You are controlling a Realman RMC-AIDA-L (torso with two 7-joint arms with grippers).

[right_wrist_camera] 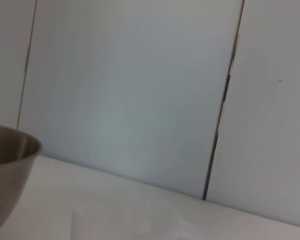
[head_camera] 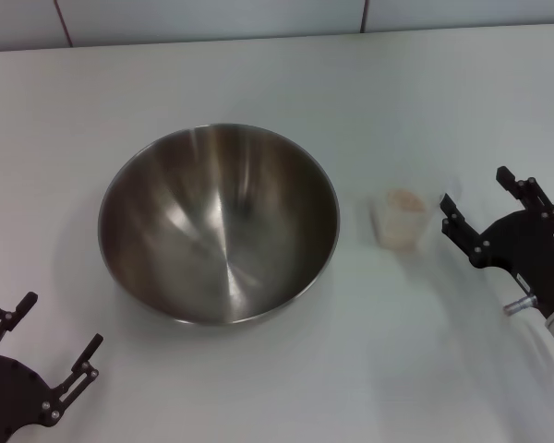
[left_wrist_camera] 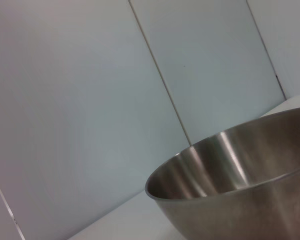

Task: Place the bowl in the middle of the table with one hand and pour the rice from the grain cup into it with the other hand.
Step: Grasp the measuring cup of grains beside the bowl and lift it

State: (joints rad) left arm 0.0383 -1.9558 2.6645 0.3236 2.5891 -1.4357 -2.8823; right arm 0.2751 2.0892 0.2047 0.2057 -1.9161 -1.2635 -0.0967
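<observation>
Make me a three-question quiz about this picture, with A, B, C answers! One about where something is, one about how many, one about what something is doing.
1. Where is the cup?
A. Inside the bowl
B. On the table, between the bowl and the right gripper
C. In the left gripper

2. How many bowls are there?
A. One
B. Two
C. Three

3. What is in the bowl?
A. Rice
B. Water
C. Nothing

Answers:
1 B: it stands on the table, close to the right gripper.
2 A: one steel bowl only.
3 C: the inside is bare; the rice sits in the cup.
</observation>
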